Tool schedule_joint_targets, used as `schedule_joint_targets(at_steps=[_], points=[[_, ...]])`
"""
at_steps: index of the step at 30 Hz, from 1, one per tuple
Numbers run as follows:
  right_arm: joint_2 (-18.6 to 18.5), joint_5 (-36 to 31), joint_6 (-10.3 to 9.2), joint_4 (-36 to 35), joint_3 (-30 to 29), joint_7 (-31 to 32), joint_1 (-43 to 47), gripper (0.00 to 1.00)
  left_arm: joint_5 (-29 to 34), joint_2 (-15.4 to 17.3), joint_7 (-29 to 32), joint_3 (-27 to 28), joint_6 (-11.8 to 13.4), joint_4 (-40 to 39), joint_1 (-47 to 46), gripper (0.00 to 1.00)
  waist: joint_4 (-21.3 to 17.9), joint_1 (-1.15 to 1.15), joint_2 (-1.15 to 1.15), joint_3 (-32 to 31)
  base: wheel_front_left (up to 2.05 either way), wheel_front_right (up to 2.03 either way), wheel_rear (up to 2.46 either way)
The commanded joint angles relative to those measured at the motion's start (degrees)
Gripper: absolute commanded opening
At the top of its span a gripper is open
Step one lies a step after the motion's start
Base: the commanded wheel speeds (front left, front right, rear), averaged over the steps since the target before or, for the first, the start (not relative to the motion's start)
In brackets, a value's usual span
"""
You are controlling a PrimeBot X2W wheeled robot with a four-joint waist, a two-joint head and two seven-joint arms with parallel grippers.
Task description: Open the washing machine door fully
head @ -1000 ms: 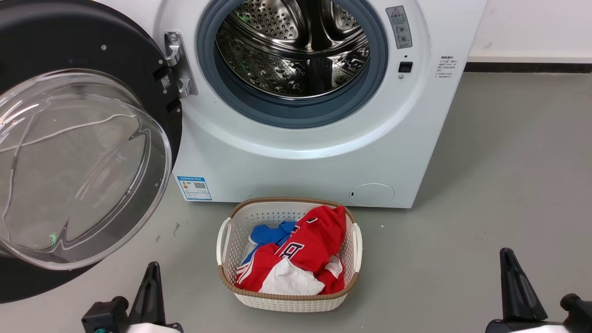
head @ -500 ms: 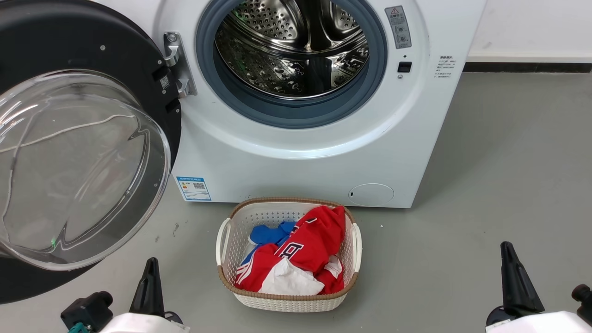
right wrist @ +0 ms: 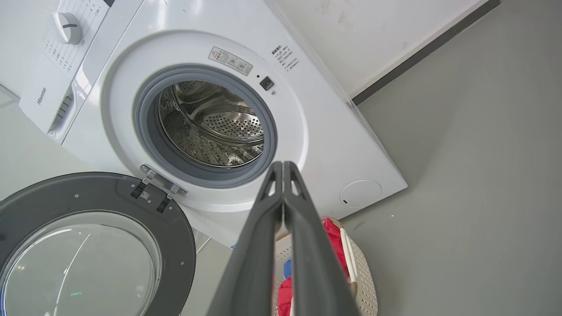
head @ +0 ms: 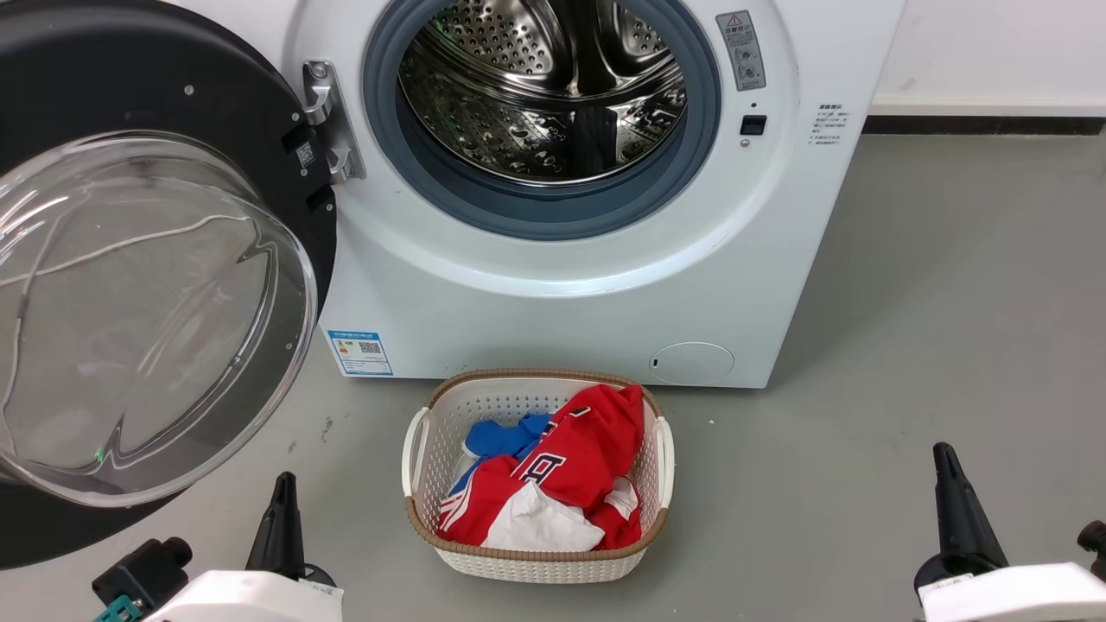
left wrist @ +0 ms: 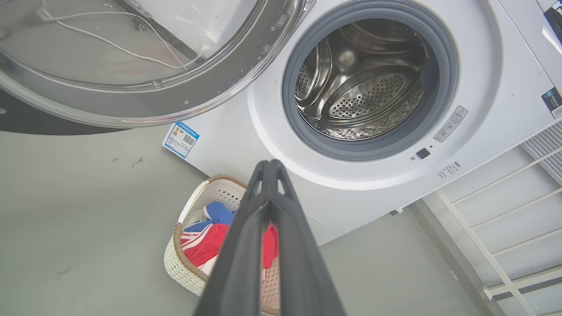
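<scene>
Black fingers of the left tool (left wrist: 270, 169) are pressed together at the tips and hold nothing. The right tool (right wrist: 283, 171) is in the same condition: 2 fingers closed, empty. In the head view, both tools sit low in the picture, well above the floor (head: 907, 345), 1 at each lower corner, and neither touches the machine.

The washing machine door (head: 147, 311) lies ahead of the left tool and further to the left. It is swung out on its hinge (head: 328, 117), with the clear glass bowl facing the robot. The hinge is at the door's right edge and the pivot axis runs upright. The free edge is cut off by the left border of the head view. The left arm is the nearer 1; the right tool is well apart from the door, across the basket (head: 536, 377).

Judgement: the door appears at or close to full travel. Any remaining swing would require a push from the left tool on the black rim, directed away from the drum opening (head: 544, 104).

The floor is smooth grey. The basket, holding red, blue and white clothes (head: 562, 466), stands just in front of the white washing machine (head: 562, 320), which backs onto a white wall (head: 994, 52).
</scene>
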Motion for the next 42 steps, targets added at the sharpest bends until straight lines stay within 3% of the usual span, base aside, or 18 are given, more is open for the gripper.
schedule_joint_targets(at_steps=[1, 42], points=[[-0.5, 2.2, 0.01, -0.3, 0.0, 0.4, -1.9, 0.00, -2.2, 0.2, 0.4, 0.2, -0.4, -0.4, -1.7, 0.00, 0.0, 0.00, 0.00, 0.0, 0.00, 0.00, 0.00], [-0.7, 29.5, 0.01, 4.8, -0.6, 7.1, -7.2, 0.00, -30.5, 0.2, 7.3, 1.2, -2.2, 2.0, -5.6, 0.00, -0.6, 0.00, 0.00, -0.1, 0.00, 0.00, 0.00]])
